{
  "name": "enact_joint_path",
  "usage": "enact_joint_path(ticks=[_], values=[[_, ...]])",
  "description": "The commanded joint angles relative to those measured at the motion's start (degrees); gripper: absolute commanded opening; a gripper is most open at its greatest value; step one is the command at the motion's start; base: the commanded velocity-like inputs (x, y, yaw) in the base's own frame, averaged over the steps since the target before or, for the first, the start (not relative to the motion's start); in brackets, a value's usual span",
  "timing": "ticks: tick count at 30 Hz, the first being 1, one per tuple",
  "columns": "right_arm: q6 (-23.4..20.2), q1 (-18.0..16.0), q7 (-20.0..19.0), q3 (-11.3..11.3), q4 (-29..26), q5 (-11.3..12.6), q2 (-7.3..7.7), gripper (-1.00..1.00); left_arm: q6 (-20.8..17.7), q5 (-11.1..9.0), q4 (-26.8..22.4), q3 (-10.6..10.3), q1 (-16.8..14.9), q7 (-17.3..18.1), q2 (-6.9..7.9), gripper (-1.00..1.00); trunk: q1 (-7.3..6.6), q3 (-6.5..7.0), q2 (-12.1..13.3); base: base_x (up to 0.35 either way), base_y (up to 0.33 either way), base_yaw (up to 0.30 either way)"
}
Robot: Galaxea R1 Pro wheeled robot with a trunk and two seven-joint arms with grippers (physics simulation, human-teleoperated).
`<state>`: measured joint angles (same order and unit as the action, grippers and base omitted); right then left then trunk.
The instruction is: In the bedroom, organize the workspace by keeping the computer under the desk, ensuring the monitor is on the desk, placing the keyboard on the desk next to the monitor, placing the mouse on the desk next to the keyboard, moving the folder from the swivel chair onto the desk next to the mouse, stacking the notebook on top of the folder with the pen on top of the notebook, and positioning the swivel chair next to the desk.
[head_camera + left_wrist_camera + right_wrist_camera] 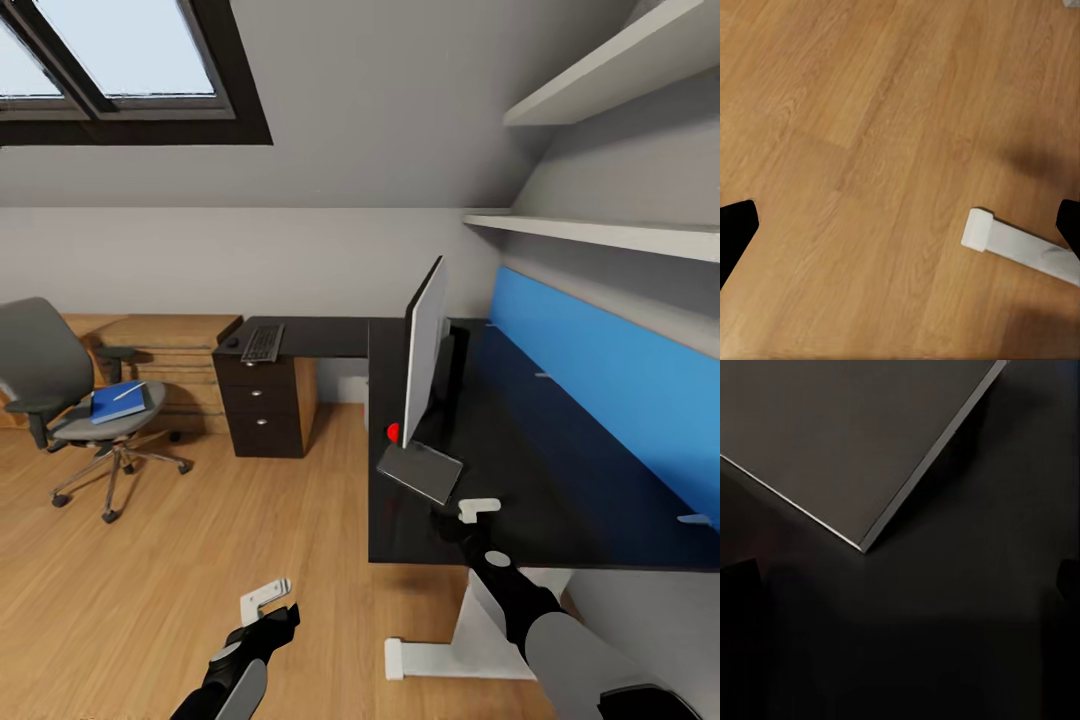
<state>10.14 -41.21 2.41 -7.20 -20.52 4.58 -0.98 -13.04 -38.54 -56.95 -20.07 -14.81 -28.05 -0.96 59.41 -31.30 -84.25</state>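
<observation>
The left end effector point(268, 597) is hanging low over the wooden floor point(200, 560), its fingers spread apart and holding nothing; the left wrist view is showing floorboards with a white foot of the worktop leg point(1020, 246) lying between the two dark fingertips. The right end effector point(478, 508) is hovering over the near edge of the glossy black worktop point(560, 480), just beside the flat notebook by the monitor point(424, 355); its fingers appear parted and empty, with a corner of that notebook showing in the right wrist view. The monitor is standing upright on the worktop, seen nearly edge-on, with a blue panel point(610, 380) running along the wall beyond it. Farther back, on the other wing of the worktop above the black drawer unit point(262, 405), the keyboard point(262, 342) is lying flat with the mouse point(233, 342) just beside it. Well apart, over on the floor, the swivel chair point(70, 400) is standing away from the worktop, and the folder point(117, 404) is resting on its seat with the pen point(128, 391) lying on top.
</observation>
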Motion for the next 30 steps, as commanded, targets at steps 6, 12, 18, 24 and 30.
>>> enact_joint_path(ticks=[6, 12, 18, 24, 30], values=[[0.0, 0.0, 0.3, -0.6, 2.5, 0.3, 0.03, 1.00, -0.1, -0.4, -0.1, -0.2, 0.0, -0.5, 0.07, 1.00, -0.02, -0.07, 0.0, -0.073, 0.000, 0.000], [0.0, 0.0, 0.3, -0.6, 2.5, 0.3, 0.03, 1.00, -0.2, -0.5, 0.0, -0.2, 0.0, -0.5, 0.07, 1.00, -0.46, 0.29, 0.8, -0.011, 0.000, 0.000], [0.1, 0.0, 0.3, -0.6, 2.5, 0.3, 0.07, 1.00, -0.2, -0.5, 0.0, -0.3, 0.0, -0.5, 0.05, 1.00, -1.78, 1.37, 3.2, -0.002, 0.000, 0.000], [0.3, 0.0, 0.3, -0.6, 2.4, 0.3, 0.08, 1.00, -0.2, -0.5, 0.0, -0.3, 0.0, -0.5, 0.01, 1.00, -3.09, 2.45, 5.6, 0.000, 0.000, 0.000], [0.6, 0.0, 0.3, -0.5, 2.1, 0.3, 0.09, 1.00, -0.2, -0.5, 0.0, -0.3, 0.0, -0.5, 0.00, 1.00, -4.41, 3.52, 8.0, 0.000, 0.000, 0.000]])
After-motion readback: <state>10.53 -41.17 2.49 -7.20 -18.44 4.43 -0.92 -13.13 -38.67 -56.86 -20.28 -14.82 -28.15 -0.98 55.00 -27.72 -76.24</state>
